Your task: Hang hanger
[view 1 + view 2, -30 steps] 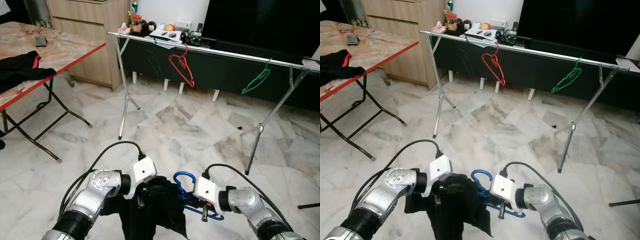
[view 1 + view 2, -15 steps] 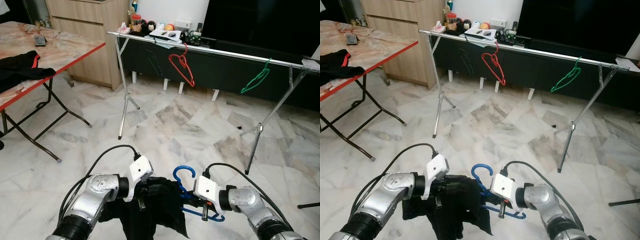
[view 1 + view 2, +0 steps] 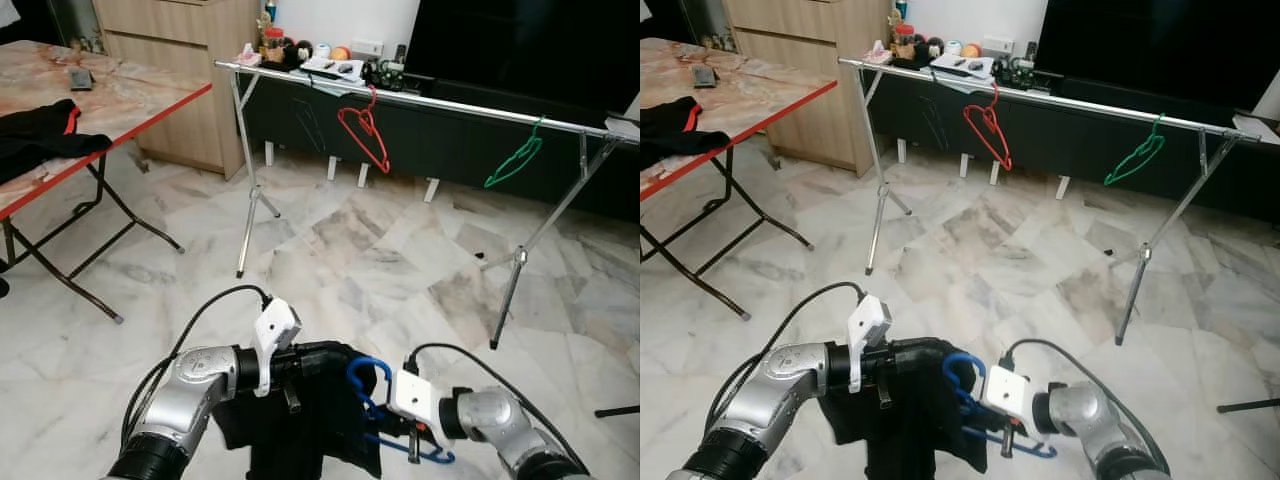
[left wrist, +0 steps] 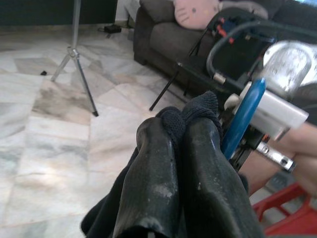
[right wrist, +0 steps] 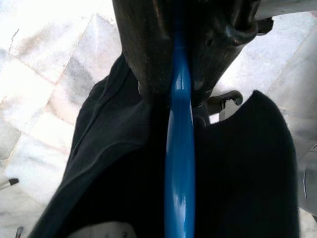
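Low before the robot hangs the blue hanger (image 3: 372, 385), curved hook up, half draped in black cloth (image 3: 310, 420). The right gripper (image 5: 176, 74) is clamped on its blue bar. The left gripper (image 4: 181, 148) pinches the cloth tight.

Two silver jointed arms carry white wrist blocks, looping black cables and glossy black fingers (image 4: 158, 183).

I see a blue hanger (image 3: 368, 385) of smooth glossy plastic, carrying a black garment (image 3: 310, 420) of soft matt knit cloth. Fingers (image 4: 168, 178) look like scuffed black rubber. Rack rail (image 3: 420, 97) is shiny metal; floor (image 3: 350, 250) polished marble; bench (image 3: 90, 110) glossy marble-look, red-edged.
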Robot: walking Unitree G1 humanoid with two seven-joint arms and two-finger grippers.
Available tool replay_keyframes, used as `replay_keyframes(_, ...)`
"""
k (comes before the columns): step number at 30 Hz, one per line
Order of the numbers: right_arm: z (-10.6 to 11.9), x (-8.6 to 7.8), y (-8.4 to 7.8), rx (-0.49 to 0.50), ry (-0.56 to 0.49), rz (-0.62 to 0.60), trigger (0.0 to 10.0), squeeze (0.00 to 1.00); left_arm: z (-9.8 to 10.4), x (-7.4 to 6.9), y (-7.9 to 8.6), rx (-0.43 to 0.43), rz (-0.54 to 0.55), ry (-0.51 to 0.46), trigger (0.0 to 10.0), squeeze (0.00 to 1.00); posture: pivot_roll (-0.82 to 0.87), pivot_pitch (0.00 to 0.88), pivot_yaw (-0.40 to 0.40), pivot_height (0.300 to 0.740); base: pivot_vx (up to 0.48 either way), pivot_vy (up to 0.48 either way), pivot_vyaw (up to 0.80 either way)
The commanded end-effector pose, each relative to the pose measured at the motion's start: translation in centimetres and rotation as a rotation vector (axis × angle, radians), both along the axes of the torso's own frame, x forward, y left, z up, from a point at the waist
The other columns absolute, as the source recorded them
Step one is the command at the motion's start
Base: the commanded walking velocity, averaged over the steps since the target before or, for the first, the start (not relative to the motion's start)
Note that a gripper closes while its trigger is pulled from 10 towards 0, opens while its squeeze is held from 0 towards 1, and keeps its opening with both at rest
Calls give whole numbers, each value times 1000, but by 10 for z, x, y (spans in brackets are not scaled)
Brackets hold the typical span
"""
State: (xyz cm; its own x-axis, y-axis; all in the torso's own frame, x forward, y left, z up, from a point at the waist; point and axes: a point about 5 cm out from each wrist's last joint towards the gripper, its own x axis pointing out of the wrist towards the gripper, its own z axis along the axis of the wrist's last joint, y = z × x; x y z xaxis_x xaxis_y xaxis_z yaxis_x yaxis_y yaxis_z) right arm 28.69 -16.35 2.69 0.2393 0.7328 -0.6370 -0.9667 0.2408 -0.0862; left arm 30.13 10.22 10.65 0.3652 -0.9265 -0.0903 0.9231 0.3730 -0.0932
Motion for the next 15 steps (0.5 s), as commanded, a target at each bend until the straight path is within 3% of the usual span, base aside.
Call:
replay_keyframes(1,-2,-2,-1,-7,12,1,0,0,16,3,-4,-48,-15,-48,0,0,86,69,-95,740,0,0,0)
replay_keyframes(9,-2,-1,-1,-4,-10,-25,0,0,14,3,-4,-32,-5,-51,0,0,87,65,-94,740,0,0,0)
replay_keyframes(11,2,7,-5,13,-89,-132,0,0,16,9,4,-46,107,-75,0,0,88,63,-98,740,0,0,0)
replay_keyframes(15,4,12,-13,39,-123,-249,0,0,14,11,11,-34,192,-90,0,0,93,63,-96,740,0,0,0)
